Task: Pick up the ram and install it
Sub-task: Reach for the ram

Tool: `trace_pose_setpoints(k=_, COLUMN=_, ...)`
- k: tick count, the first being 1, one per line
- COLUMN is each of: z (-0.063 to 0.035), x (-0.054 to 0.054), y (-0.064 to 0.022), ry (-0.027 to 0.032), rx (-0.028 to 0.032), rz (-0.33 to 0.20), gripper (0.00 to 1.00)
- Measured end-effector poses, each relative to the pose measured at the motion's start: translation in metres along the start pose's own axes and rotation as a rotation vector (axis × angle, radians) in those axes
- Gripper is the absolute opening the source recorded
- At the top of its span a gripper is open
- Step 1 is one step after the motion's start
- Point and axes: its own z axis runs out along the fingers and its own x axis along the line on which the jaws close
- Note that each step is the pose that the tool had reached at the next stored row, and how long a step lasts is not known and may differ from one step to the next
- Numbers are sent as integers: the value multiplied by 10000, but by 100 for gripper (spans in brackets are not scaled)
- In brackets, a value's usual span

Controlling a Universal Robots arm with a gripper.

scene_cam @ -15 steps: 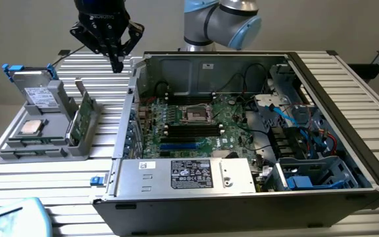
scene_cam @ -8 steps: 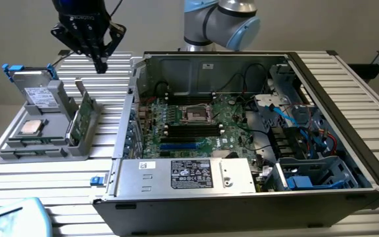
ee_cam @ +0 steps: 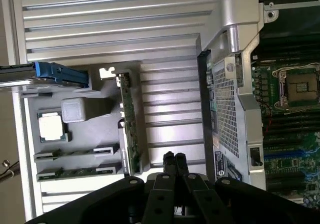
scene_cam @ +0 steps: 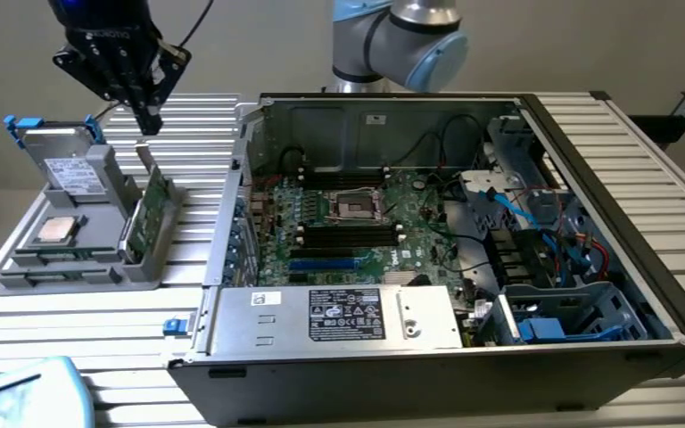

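worktop: carries the parts holder at the exterior view's left and the computer case at its right, just beside each other.
parts holder: drive at the far end; processor chip between drive and ram; two ram sticks stand on edge at the near end.
card: stands on edge along the holder's side nearest the case.
claw: above the card's far end, apart from it.
computer case: motherboard inside; power supply before it.
arm: behind the case.

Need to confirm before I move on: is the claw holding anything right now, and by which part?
Nothing is held: the claw is shut and empty, near the grey parts tray.
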Motion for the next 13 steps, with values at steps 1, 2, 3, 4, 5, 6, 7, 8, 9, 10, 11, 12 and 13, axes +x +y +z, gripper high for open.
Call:
trace_pose_setpoints(k=1, z=2, x=48, y=-5, ry=6, rx=1, rz=1, gripper=11)
trace_pose_setpoints(k=2, z=5, x=93, y=-9, ry=11, rx=2, rz=2, gripper=11)
trace_pose_setpoints(k=3, z=8, x=138, y=-14, ry=17, rx=2, rz=1, gripper=11)
trace_pose_setpoints(k=4, z=10, x=183, y=-19, ry=23, rx=3, rz=1, gripper=11)
trace_pose_setpoints(k=5, z=12, x=229, y=-24, ry=29, rx=3, rz=1, gripper=11)
trace_pose_setpoints(k=6, z=15, x=274, y=-29, ry=35, rx=4, rz=2, gripper=11)
trace_pose_setpoints(k=7, z=17, x=319, y=-33, ry=41, rx=5, rz=2, gripper=11)
trace_pose_setpoints(k=8, z=20, x=364, y=-38, ry=44, rx=5, rz=3, gripper=11)
trace_pose_setpoints(k=9, z=23, x=408, y=-43, ry=49, rx=5, rz=2, gripper=11)
trace_pose_setpoints(k=10, z=26, x=453, y=-48, ry=55, rx=6, rz=1, gripper=11)
trace_pose_setpoints(k=11, z=28, x=499, y=-52, ry=61, rx=7, rz=0, gripper=11)
trace_pose_setpoints(k=12, z=32, x=545, y=-57, ry=66, rx=7, rz=-1, gripper=11)
trace_pose_setpoints(k=13, z=35, x=590, y=-62, ry=72, rx=8, rz=-2, gripper=11)
